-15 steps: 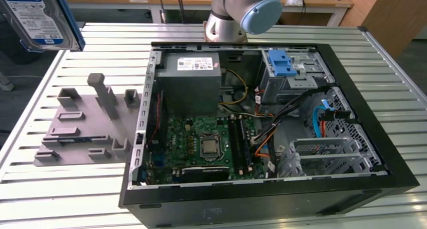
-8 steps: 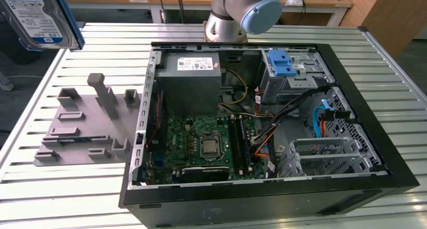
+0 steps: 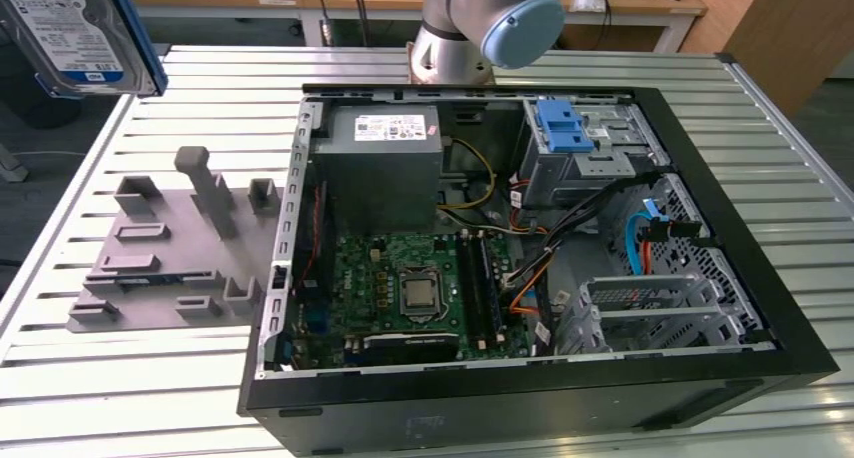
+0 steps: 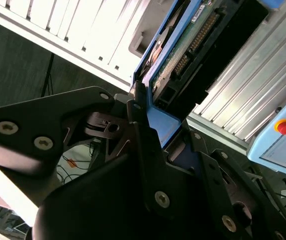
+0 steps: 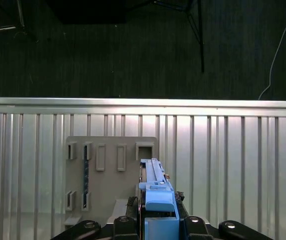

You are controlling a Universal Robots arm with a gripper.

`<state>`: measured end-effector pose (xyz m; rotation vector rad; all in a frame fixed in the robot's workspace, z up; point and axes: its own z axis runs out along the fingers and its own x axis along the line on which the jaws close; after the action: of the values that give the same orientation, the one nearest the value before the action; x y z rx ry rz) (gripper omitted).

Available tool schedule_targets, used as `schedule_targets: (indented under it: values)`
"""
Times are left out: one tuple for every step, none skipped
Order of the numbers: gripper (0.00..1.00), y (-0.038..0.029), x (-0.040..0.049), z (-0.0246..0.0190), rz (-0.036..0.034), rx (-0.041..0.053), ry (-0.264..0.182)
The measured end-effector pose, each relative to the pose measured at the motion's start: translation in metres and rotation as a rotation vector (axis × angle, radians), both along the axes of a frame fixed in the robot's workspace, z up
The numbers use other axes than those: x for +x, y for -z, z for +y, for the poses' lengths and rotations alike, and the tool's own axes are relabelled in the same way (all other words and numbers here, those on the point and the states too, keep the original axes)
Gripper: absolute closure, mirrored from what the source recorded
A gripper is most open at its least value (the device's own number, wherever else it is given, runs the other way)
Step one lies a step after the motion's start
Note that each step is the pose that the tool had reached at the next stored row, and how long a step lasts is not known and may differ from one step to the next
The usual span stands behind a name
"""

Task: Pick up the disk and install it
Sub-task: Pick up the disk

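High at the exterior view's left, the disk (image 3: pixel 74 33) hangs in the air past the table (image 3: pixel 120 378) edge, label showing, well apart from the case. In the second wrist view the black fingers (image 4: pixel 140 135) are closed on its blue carrier frame, clamping it edge-on. On the table lies the grey holder block (image 3: pixel 174 268) with upright posts. Right of it lies the open computer case (image 3: pixel 534 398). It holds a power supply (image 3: pixel 380 168), a green motherboard (image 3: pixel 414 288) and, furthest right, a metal drive cage (image 3: pixel 601 163) topped by a blue latch (image 3: pixel 563 128).
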<state>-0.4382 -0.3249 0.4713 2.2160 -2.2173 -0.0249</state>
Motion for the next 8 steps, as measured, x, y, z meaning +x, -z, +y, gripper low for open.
schedule_targets:
  values:
    - [0.64, -0.0005, 0.0000, 0.0000, 0.0000, 0.0000, 0.000]
    - [0.64, -0.0009, 0.0000, 0.0000, 0.0000, 0.0000, 0.000]
    - [0.64, -0.0014, 0.0000, 0.0000, 0.0000, 0.0000, 0.000]
    - [0.64, -0.0019, 0.0000, 0.0000, 0.0000, 0.0000, 0.000]
    - [0.64, -0.0023, 0.0000, 0.0000, 0.0000, 0.0000, 0.000]
    - [0.64, -0.0026, 0.0000, 0.0001, -0.0001, 0.0000, 0.000]
    - [0.64, -0.0029, 0.0000, 0.0001, -0.0001, 0.0000, 0.000]
    - [0.64, -0.0033, 0.0000, 0.0001, 0.0000, 0.0000, 0.000]
